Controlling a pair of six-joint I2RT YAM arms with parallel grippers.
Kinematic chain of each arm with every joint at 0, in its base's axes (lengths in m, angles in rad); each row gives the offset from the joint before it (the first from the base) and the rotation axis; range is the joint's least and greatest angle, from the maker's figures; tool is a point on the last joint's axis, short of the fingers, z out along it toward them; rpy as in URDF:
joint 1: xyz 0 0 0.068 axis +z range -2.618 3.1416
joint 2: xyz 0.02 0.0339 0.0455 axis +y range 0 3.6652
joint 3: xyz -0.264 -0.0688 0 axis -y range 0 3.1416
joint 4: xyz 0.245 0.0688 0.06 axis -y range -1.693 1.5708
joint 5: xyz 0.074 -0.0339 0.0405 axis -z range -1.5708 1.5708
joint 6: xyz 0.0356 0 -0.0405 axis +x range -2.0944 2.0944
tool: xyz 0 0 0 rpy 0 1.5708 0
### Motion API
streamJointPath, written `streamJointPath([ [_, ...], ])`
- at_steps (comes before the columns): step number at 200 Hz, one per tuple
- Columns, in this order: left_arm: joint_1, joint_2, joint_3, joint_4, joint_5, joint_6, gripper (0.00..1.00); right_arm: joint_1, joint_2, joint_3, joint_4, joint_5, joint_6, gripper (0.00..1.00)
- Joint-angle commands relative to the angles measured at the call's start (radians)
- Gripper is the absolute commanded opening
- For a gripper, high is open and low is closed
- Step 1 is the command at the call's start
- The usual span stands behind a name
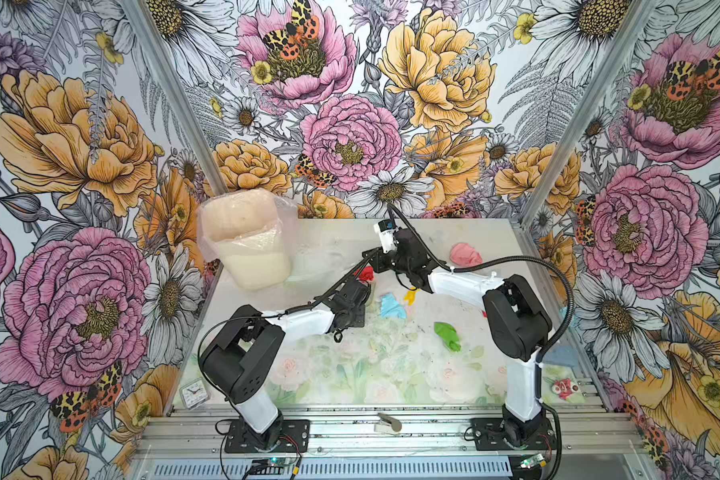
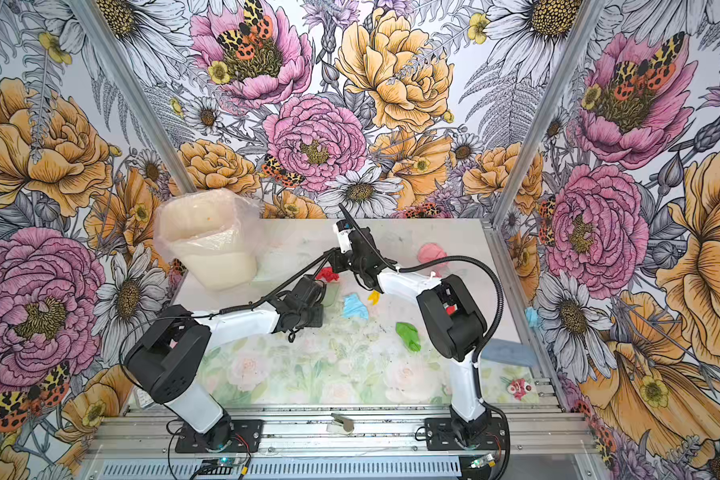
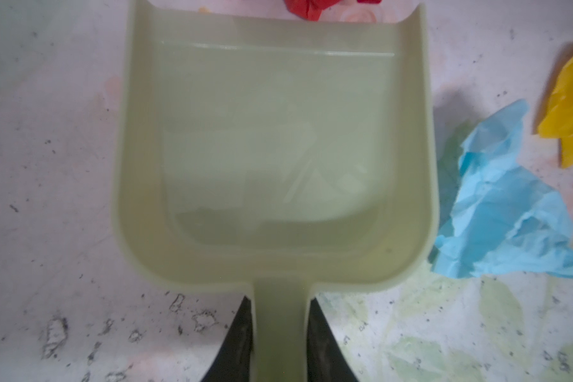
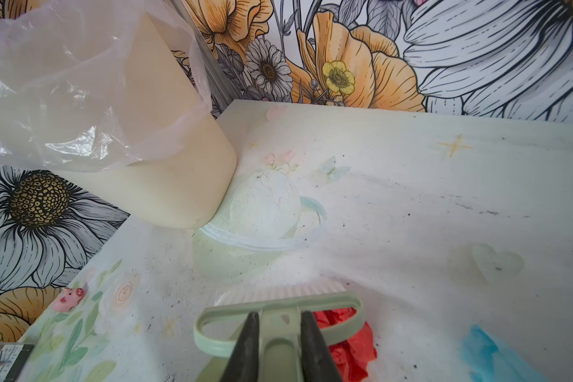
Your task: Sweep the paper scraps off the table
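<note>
Now left gripper (image 3: 279,299) clamps dustpan (image 3: 278,148), right gripper (image 4: 280,316) brush (image 4: 212,325)

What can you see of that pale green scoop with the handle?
The dustpan is pale green, glossy plastic: a flat tray with raised walls on three sides, an open front lip and a narrow handle. It is empty. The left pincer is shut on the handle. The pan seems to lie flat on the table, open lip facing a red paper scrap, with a light blue scrap close beside one wall.
</note>
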Motion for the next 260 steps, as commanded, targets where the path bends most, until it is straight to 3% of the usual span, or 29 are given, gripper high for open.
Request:
streamJointPath([
  [1,0.035,-0.081,-0.083,-0.216,-0.024,-0.044,0.01,-0.188,-0.035,-0.014,0.145,0.29,0.136,0.0],
  [66,0.08,-0.11,-0.094,-0.208,-0.019,-0.031,0.02,-0.212,-0.067,-0.102,0.235,0.208,0.144,0.0],
  [79,0.094,-0.113,-0.104,-0.195,0.03,-0.025,0.01,-0.214,-0.073,-0.115,0.239,0.208,0.145,0.0],
  [148,0.083,-0.131,-0.097,-0.189,0.024,-0.021,0.01,-0.214,-0.077,-0.108,0.23,0.162,0.19,0.0],
  [260,0.04,-0.07,-0.026,-0.189,0.01,0.014,0.01,-0.091,-0.018,0.009,0.082,0.174,0.201,0.0],
])
